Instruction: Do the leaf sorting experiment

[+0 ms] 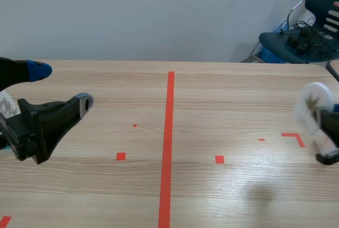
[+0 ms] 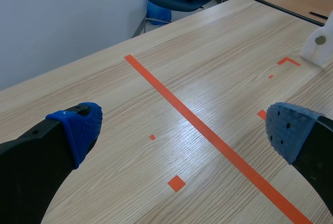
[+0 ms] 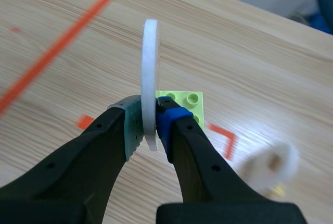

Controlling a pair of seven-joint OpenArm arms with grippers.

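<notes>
My left gripper (image 2: 184, 127) hangs over the wooden table (image 1: 222, 95), fingers wide apart and empty. My right gripper (image 3: 151, 122) pinches an upright white leaf disc (image 3: 150, 67) at the table's right edge, with a small green brick (image 3: 190, 104) just beyond.

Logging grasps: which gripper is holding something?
The right gripper: its fingers are shut on an upright white disc. The left gripper is open, with nothing between its fingers.
</notes>
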